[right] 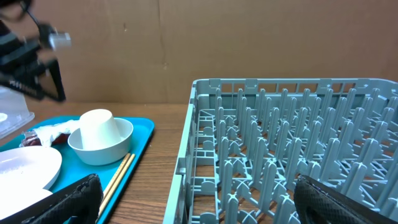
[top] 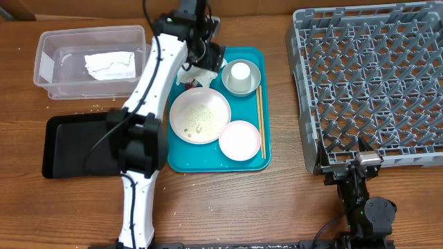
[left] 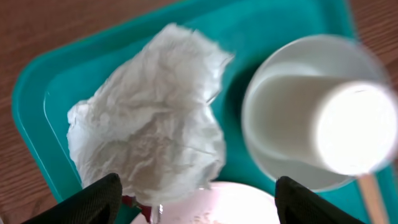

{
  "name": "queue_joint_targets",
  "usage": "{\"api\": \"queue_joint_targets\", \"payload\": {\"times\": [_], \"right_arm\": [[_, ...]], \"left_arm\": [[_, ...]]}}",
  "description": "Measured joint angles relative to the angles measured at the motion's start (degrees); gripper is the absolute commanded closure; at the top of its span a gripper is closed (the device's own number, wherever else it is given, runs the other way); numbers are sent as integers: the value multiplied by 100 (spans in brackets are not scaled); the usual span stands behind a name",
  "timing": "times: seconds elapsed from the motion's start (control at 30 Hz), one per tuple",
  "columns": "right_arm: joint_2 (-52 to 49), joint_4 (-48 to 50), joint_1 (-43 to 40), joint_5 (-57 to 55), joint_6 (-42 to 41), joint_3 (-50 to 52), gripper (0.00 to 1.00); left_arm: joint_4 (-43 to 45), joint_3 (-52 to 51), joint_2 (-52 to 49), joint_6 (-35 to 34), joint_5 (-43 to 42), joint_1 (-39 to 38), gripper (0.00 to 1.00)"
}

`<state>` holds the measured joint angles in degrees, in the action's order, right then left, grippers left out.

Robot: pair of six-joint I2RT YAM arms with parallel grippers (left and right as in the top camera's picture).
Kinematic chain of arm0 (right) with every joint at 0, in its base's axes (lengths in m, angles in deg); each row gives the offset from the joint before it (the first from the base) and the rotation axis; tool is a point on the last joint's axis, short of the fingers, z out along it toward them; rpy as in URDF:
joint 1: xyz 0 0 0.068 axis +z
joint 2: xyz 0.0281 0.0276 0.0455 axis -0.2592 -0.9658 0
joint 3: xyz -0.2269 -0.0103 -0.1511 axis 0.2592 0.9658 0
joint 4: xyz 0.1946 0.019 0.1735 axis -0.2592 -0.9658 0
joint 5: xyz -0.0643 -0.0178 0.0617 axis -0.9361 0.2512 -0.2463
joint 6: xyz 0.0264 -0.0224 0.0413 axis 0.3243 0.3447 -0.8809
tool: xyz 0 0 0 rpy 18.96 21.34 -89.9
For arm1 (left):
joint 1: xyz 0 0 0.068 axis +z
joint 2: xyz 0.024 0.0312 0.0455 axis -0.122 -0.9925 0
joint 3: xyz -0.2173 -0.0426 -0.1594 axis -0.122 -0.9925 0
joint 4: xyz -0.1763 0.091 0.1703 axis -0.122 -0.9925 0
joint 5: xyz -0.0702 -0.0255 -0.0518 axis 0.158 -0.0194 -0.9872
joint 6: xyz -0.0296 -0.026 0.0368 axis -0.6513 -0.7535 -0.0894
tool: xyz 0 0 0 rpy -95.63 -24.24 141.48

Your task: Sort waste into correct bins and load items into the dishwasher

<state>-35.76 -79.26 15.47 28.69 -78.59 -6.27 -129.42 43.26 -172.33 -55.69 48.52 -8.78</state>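
Observation:
My left gripper [top: 199, 68] [left: 199, 208] is open and hovers just above a crumpled white napkin [left: 149, 118] at the teal tray's far left corner. A bit of red wrapper [left: 134, 202] shows under the napkin's edge. Beside it the white cup [top: 240, 72] [left: 323, 118] sits upside down in the bowl [top: 250, 86]. The large plate [top: 199, 115] holds rice grains. The small pinkish plate [top: 240, 140] and the chopsticks [top: 259, 114] lie on the tray too. My right gripper [top: 356, 173] [right: 205, 211] is open and empty at the grey dish rack's [top: 367, 83] front left corner.
The clear tub [top: 52, 48] at the far left holds another white napkin [top: 107, 63]. The black tray [top: 69, 149] lies in front of it, partly under my left arm. The teal tray [top: 214, 162] sits between the bins and the rack.

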Motion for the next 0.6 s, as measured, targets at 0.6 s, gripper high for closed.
{"api": "queue_joint_targets", "payload": {"times": [0.6], "right_arm": [[0, -2, 0, 0, 0, 0, 0]], "left_arm": [[-70, -2, -535, 254, 699, -74, 59]]}}
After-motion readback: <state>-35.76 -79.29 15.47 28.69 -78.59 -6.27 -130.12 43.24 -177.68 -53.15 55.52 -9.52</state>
